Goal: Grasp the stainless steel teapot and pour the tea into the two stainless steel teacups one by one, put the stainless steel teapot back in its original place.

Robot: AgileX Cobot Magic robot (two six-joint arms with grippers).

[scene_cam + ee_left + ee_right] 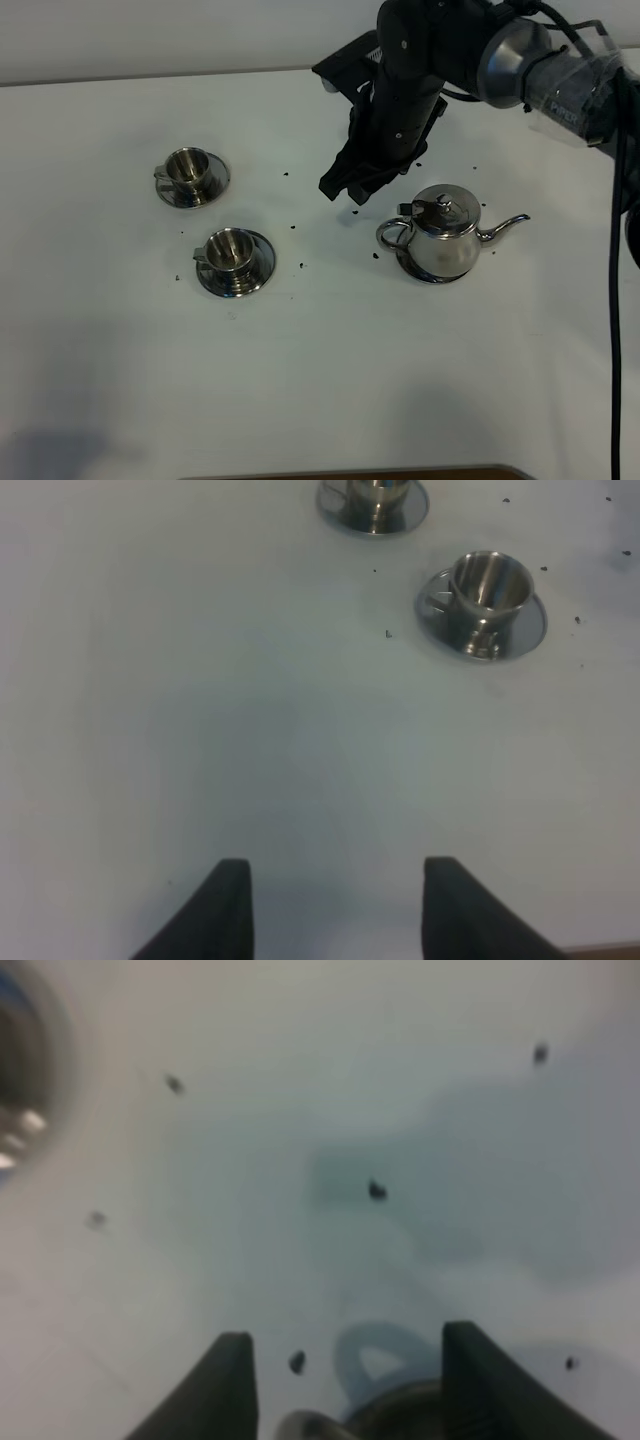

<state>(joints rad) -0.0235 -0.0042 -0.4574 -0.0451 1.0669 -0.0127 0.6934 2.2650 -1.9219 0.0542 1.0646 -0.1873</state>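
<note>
White worktop (320,380), pale wall strip behind it, brown edge along the front. Teapot (440,240) stands upright right of centre, lid on, spout (507,224) pointing right, loop handle (392,235) pointing left toward the cups. Two cups well left of it, each on its own saucer: far cup (188,170), near cup (232,250). They sit near each other but apart. Can't tell if either holds tea.

Right hand (345,192) hangs above the worktop just up-left of the pot's handle, not touching it. In the blurry right wrist view its fingers (225,1390) are spread, and the handle loop shows low between them, ungripped.

Left hand (335,910) is out of the high view. The left wrist view shows its fingers spread over bare worktop, nothing between them, with both cups ahead of it.

Small dark specks (293,224) are scattered across the worktop between the cups and the pot. Nothing larger lies between hand and handle. Black cable (617,300) hangs down the right edge.
</note>
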